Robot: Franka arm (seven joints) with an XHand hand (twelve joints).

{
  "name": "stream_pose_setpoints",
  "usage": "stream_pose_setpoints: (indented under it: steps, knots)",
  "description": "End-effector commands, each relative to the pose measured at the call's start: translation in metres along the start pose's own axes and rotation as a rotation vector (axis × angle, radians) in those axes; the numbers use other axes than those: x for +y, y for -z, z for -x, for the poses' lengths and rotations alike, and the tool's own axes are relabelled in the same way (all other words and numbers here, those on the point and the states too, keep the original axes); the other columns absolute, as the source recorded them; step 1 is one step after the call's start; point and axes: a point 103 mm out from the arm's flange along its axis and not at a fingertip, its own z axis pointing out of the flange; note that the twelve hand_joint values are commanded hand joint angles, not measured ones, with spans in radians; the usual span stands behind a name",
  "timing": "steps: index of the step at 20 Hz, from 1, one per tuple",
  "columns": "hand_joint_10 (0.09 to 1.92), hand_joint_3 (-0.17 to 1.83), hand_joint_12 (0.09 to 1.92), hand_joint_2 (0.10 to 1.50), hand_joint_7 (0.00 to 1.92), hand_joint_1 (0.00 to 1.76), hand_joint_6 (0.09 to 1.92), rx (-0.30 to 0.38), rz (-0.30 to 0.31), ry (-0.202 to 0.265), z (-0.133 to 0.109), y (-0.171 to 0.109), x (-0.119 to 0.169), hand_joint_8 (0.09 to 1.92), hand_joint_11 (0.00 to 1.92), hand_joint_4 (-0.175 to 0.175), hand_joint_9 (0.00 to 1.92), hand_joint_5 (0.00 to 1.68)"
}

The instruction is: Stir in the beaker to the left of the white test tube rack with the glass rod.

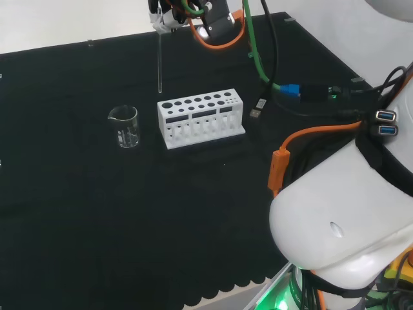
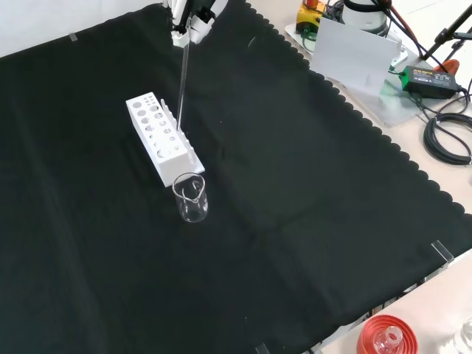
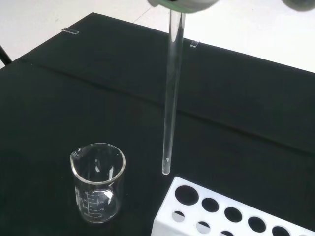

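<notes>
- Left of the white rack in the head view, just beside its end, stands the beaker, upright on the black cloth. It is clear glass with a pouring lip, and nothing can be seen inside it.
- Above the cloth hangs the glass rod, held by its top end so that it points almost straight down. This suits lowering it into the beaker's open mouth.
- Its lower tip is in the air, beyond the rack's left end in the head view and close by that end in the wrist view. It is not over the beaker yet, so stirring appears not to have begun.
- At the top edge of the head view, the hand pinches the rod's upper end between curled fingers, palm turned down toward the bench.
- Orange and green cables trail from the wrist to the right in the head view.
- Judging by the layout, the rod must travel left and then descend.
</notes>
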Motion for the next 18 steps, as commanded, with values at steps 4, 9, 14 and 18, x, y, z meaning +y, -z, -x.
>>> stream_pose_setpoints:
  steps: [4,9,14,18]
  knots:
    - [0.50,-0.17,0.88,1.03,1.59,1.32,0.41,-0.003,-0.016,0.004,-0.010,-0.004,0.009,0.11,1.56,-0.175,1.65,1.28]
    - [0.50,-0.17,0.88,1.03,1.59,1.32,0.41,-0.007,-0.017,0.007,-0.016,-0.004,0.013,0.11,1.56,-0.175,1.65,1.28]
    - [0.51,-0.17,0.88,1.03,1.59,1.32,0.41,-0.010,-0.017,0.028,-0.028,-0.002,0.025,0.10,1.56,-0.175,1.65,1.28]
    - [0.51,-0.17,0.88,1.03,1.60,1.32,0.41,-0.012,-0.017,0.054,-0.039,-0.002,0.036,0.10,1.56,-0.175,1.65,1.28]
